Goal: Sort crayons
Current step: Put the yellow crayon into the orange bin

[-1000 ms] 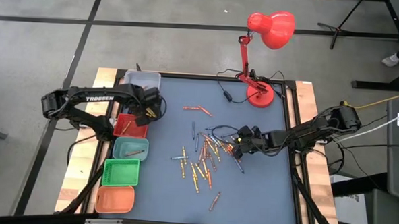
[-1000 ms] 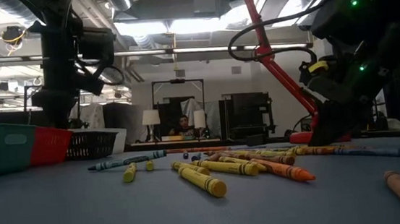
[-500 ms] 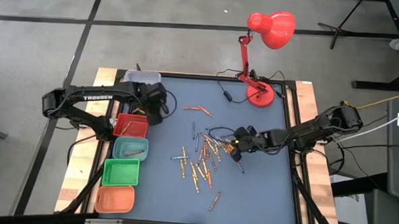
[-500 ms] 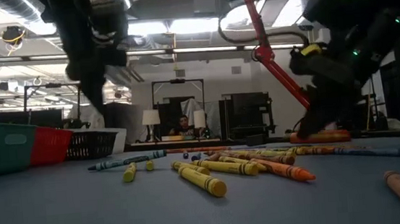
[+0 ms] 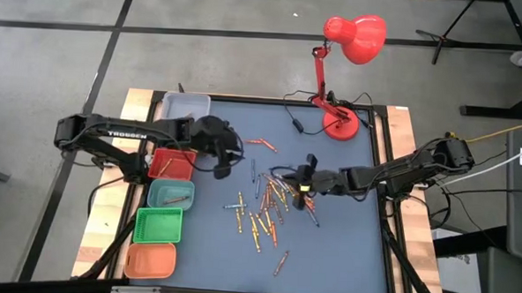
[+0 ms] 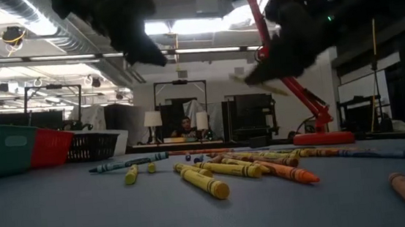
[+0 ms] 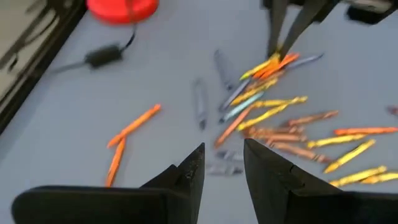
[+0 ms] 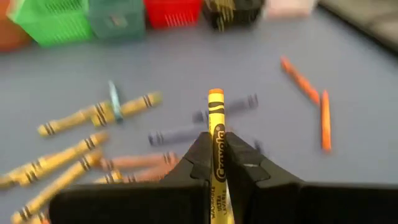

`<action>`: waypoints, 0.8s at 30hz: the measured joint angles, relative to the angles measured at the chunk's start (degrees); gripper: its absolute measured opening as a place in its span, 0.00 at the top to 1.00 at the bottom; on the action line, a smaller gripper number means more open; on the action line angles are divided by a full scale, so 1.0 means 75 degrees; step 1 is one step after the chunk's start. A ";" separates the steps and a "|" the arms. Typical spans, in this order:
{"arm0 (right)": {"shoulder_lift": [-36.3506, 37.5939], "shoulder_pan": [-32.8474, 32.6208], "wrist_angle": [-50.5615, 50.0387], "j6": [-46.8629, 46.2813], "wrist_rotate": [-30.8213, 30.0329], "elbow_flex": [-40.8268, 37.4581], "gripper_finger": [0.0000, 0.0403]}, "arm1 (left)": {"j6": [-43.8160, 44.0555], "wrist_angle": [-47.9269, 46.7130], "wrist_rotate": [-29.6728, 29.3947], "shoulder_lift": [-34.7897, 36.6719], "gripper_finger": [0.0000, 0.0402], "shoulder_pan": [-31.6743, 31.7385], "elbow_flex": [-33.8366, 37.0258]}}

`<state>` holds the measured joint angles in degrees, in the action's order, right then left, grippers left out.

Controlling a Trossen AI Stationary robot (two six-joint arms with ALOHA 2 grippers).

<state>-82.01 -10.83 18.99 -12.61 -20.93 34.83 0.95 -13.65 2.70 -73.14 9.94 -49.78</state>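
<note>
Right gripper (image 8: 216,163) clamped on thin yellow paper-wrapped crayon (image 8: 216,140), lifted above scattered pile of yellow, orange and blue crayons (image 5: 265,208) mid blue table (image 5: 336,256). Left gripper (image 7: 222,163) fingers apart, empty, near small red plastic bin (image 5: 172,165).

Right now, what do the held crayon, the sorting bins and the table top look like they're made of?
Yellow crayon in the right gripper: wax in a matte paper wrapper, going by the printed black lettering and bands.
Green bin: looks like moulded plastic, with slotted walls and a slight sheen.
Table top: smooth matte blue-grey sheet; the material is unclear, perhaps a mat or laminate.
</note>
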 joint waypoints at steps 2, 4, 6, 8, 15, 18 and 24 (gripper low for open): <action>0.0002 0.0000 0.0494 0.0375 -0.0003 0.0003 0.95 | 0.0000 0.0218 -0.0001 0.0000 0.76 -0.0204 0.0000; 0.0002 0.0000 0.0974 0.0640 -0.0003 0.0003 0.95 | 0.0000 0.0405 0.0000 0.0000 0.76 -0.0405 0.0000; 0.0002 0.0000 0.1365 0.0800 -0.0003 0.0003 0.95 | -0.0003 0.0651 -0.0003 0.0000 0.76 -0.0596 0.0000; 0.0002 0.0000 0.1672 0.0951 0.0022 0.0003 0.95 | -0.0003 0.0901 -0.0032 0.0000 0.76 -0.0773 0.0000; 0.0002 0.0000 0.2393 0.1152 0.0279 0.0003 0.95 | -0.0012 0.1517 -0.0087 0.0000 0.76 -0.1162 0.0000; 0.0002 0.0000 0.2681 0.1152 0.0277 0.0003 0.95 | -0.0007 0.1775 -0.0086 0.0000 0.76 -0.1258 0.0000; -0.0114 0.0000 0.3597 0.1410 0.0303 0.0009 0.95 | -0.0005 0.2284 -0.0091 0.0000 0.76 -0.1306 0.0000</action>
<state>-82.87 -10.83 45.97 -2.03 -18.66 34.89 0.91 3.49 2.02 -73.14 0.14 -49.78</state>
